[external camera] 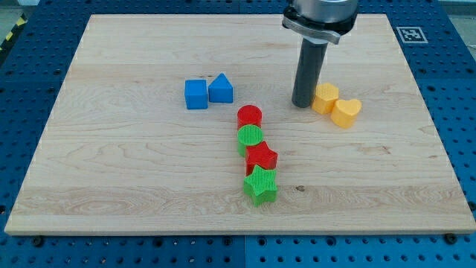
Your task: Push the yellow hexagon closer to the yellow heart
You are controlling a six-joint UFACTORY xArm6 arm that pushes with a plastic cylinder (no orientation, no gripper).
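Now my tip point(303, 103) touches the yellow hexagon point(324, 97), itself against the yellow heart point(346, 112); no pincer shows.

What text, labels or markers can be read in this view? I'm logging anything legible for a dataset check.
No readable words or numbers anywhere.
Fiducial marker: a black-and-white square pattern at the board's top right corner in the view, no letters.
Yellow-and-black hazard stripes at the view's top left edge: a pattern only, no text.
The blocks and the arm carry no labels.
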